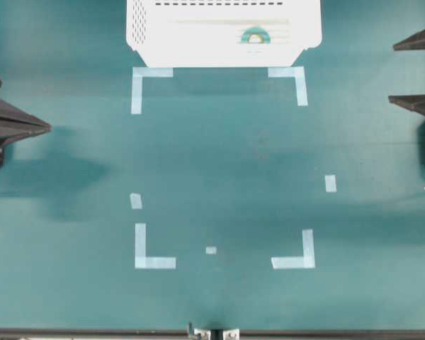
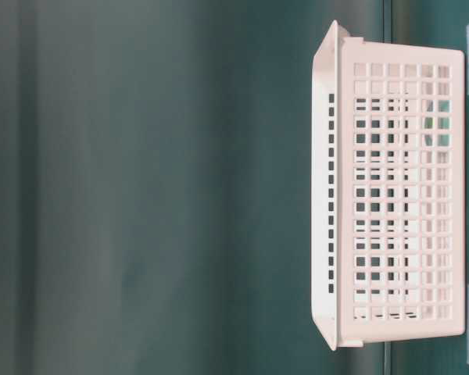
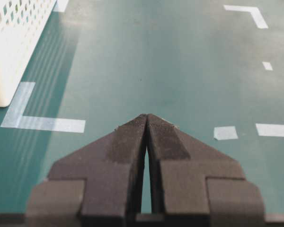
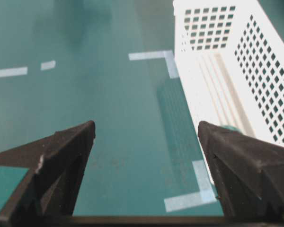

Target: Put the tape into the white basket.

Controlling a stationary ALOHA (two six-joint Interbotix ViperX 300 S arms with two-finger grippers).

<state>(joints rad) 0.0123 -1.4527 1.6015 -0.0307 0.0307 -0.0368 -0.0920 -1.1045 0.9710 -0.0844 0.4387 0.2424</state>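
The white basket (image 1: pixel 198 39) stands at the far middle of the teal table. The tape (image 1: pixel 253 35), a small mint ring, lies inside it towards its right side. My left gripper (image 1: pixel 46 128) is shut and empty at the left edge, far from the basket. My right gripper (image 1: pixel 392 73) is open and empty at the right edge, beside the basket's right end. In the left wrist view the shut jaws (image 3: pixel 146 116) point over bare table, with the basket (image 3: pixel 16 42) at the top left. In the right wrist view the open gripper (image 4: pixel 146 125) is beside the basket (image 4: pixel 213 85).
Pale blue L-shaped corner marks (image 1: pixel 154 260) (image 1: pixel 296 258) (image 1: pixel 147 76) (image 1: pixel 295 76) frame the middle of the table. Small strips lie at the left (image 1: pixel 135 200), the right (image 1: pixel 330 183) and the front (image 1: pixel 211 250). The basket seen from the table-level view (image 2: pixel 391 195) shows its perforated wall.
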